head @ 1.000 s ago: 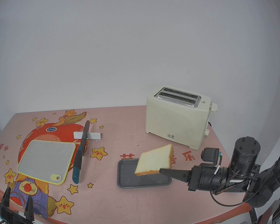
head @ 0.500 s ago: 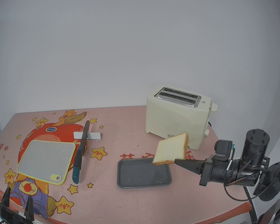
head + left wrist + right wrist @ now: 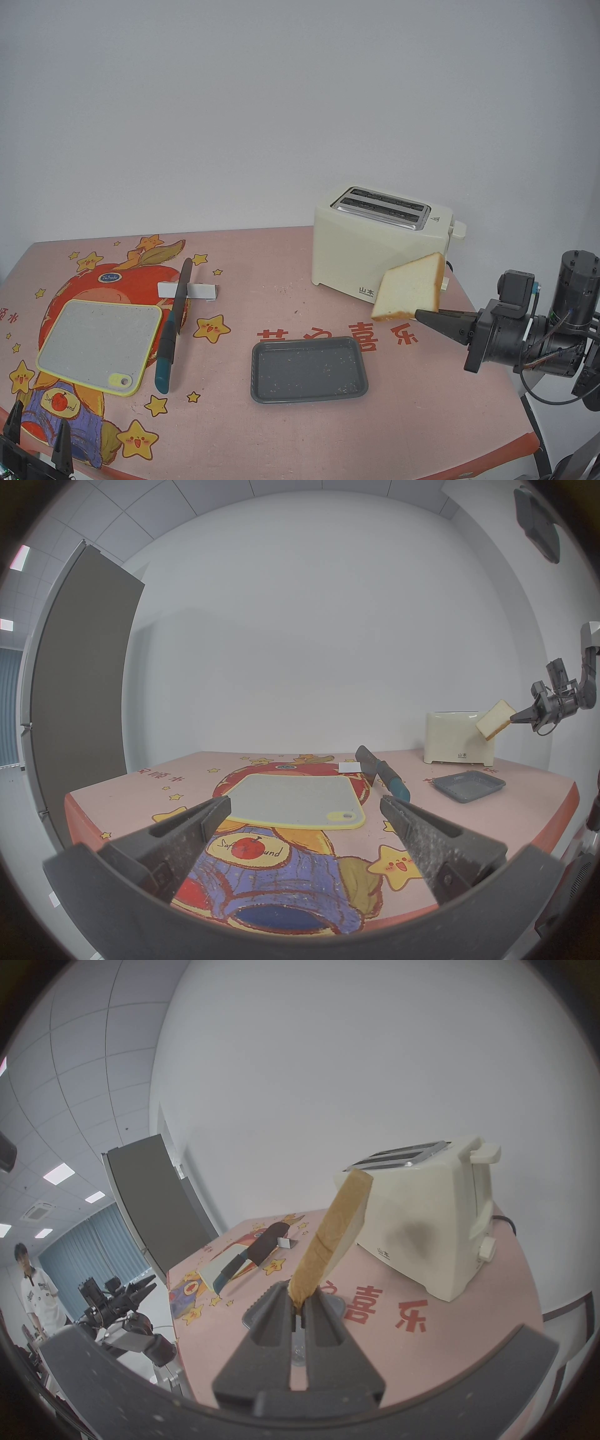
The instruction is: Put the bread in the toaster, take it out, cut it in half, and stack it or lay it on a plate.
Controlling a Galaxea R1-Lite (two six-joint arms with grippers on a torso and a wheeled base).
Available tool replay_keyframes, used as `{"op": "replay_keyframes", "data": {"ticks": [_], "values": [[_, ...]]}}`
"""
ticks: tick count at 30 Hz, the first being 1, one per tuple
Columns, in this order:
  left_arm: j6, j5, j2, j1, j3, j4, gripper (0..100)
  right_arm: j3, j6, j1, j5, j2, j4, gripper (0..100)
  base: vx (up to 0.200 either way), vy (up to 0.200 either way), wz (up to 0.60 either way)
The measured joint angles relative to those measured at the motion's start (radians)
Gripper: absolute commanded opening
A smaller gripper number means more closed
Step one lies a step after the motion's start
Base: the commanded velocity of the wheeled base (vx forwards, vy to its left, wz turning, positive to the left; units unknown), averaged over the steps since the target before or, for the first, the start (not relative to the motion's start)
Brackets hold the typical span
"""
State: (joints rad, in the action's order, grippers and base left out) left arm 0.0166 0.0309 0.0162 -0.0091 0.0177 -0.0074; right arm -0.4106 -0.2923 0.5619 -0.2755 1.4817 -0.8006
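right end effector (image 3: 420, 314) clenched on the lower corner of the bread slice (image 3: 409, 286), which is airborne just past its tips, tilted, close in front of the toaster (image 3: 369, 250) and not yet over the slots. slice looks light, soft and crumbly, so pinch gently at the crust edge or it may droop or tear. left end effector (image 3: 304, 805) released, holding nothing, low by the table (image 3: 269, 281) edge.
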Motion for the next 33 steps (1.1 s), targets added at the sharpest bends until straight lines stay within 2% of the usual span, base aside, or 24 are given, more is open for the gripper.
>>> {"op": "replay_keyframes", "data": {"ticks": [4,9,13,16,21,24,28,33], "values": [[0.0,0.0,0.0,0.0,0.0,0.0,100,0.002,0.061,-0.001,-0.008,-0.029,0.02,0,0.0,0.0,0.0],[0.0,0.0,0.0,0.0,0.0,0.0,100,0.021,0.095,-0.003,-0.025,-0.049,0.023,0,0.0,0.0,0.0],[0.0,0.0,0.0,0.0,0.0,0.0,100,0.027,0.148,-0.017,-0.049,-0.054,0.023,0,0.0,0.0,0.0],[0.0,0.0,0.0,0.0,0.0,0.0,100,0.028,0.163,-0.029,-0.067,-0.056,0.023,0,0.0,0.0,0.0],[0.0,0.0,0.0,0.0,0.0,0.0,100,0.043,0.172,-0.033,-0.177,-0.075,0.023,0,0.0,0.0,0.0],[0.0,0.0,0.0,0.0,0.0,0.0,100,0.057,0.189,-0.034,-0.2,-0.094,0.024,0,0.0,0.0,0.0],[0.0,0.0,0.0,0.0,0.0,0.0,100,0.068,0.243,-0.046,-0.204,-0.113,0.024,0,0.0,0.0,0.0],[0.0,0.0,0.0,0.0,0.0,0.0,100,0.074,0.351,-0.082,-0.207,-0.116,0.026,0,0.0,0.0,0.0]]}}
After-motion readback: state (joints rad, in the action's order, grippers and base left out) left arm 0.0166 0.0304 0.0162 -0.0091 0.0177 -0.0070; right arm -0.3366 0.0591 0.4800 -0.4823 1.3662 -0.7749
